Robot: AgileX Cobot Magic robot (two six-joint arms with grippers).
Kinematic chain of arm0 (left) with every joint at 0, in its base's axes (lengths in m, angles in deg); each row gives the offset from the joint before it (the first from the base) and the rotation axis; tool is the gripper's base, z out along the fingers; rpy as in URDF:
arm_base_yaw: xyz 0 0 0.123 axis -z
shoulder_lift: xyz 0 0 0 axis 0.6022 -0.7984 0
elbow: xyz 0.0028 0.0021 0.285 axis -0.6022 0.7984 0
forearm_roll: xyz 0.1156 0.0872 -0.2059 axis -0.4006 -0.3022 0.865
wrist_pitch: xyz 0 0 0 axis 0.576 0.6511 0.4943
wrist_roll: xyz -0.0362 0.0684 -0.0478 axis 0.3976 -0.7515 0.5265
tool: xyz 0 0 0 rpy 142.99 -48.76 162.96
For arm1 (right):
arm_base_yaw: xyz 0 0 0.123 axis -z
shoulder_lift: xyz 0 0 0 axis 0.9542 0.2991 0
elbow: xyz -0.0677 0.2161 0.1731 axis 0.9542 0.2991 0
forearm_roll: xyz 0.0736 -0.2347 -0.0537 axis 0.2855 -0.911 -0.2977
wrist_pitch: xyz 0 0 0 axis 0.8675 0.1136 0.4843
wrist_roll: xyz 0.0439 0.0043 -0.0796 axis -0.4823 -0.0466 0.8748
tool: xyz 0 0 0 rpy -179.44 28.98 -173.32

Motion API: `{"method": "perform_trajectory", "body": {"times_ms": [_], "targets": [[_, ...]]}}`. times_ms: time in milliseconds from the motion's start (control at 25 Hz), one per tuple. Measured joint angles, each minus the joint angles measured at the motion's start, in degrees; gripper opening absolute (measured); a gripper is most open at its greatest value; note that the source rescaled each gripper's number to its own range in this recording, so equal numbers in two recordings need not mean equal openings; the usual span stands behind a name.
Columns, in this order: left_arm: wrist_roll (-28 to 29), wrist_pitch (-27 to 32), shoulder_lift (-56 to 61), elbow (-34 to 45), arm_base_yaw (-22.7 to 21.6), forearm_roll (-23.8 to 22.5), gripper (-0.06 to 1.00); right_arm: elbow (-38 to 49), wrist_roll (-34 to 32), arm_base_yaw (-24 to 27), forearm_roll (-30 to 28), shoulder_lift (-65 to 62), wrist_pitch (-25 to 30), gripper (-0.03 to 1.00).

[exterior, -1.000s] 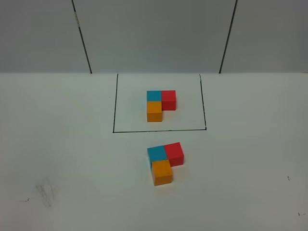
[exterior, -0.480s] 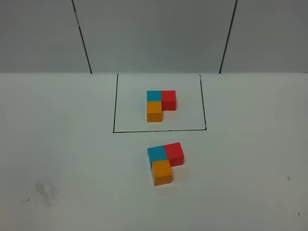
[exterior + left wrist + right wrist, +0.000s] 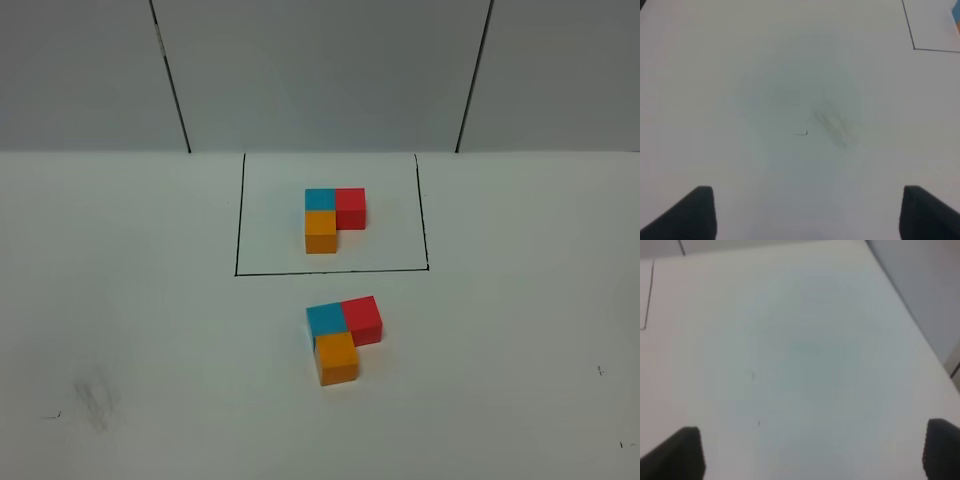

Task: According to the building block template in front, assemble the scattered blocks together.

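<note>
Where black outline (image 3: pixel 238 215) runs, building block template (image 3: pixel 334 219) sits inside.

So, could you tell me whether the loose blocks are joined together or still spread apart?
Joined: the scattered blocks sit touching in an L, blue, red and orange, mirroring the building block template, though slightly rotated.

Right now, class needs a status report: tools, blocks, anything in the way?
Left tool open, empty; right tool open, empty. Scattered blocks already joined in an L, matching the template. Nothing in the way.
</note>
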Motion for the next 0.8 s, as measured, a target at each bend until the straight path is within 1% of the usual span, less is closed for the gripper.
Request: {"method": "perform_trajectory", "body": {"times_ms": [160, 240, 440, 680, 800], "targets": [[0.00, 0.00, 0.00, 0.00, 0.00, 0.00, 0.65, 6.66, 0.00, 0.00, 1.61, -1.73, -5.24, 0.81], [0.00, 0.00, 0.00, 0.00, 0.00, 0.00, 0.65, 8.68, 0.00, 0.00, 2.12, -1.80, -6.76, 0.79], [0.00, 0.00, 0.00, 0.00, 0.00, 0.00, 0.65, 10.44, 0.23, 0.00, 2.90, -1.80, -7.21, 0.79], [0.00, 0.00, 0.00, 0.00, 0.00, 0.00, 0.65, 10.44, 3.27, 0.00, 5.58, -1.80, -7.21, 0.79], [0.00, 0.00, 0.00, 0.00, 0.00, 0.00, 0.65, 10.44, 3.63, 0.00, 5.58, -1.80, -7.21, 0.78]]}}
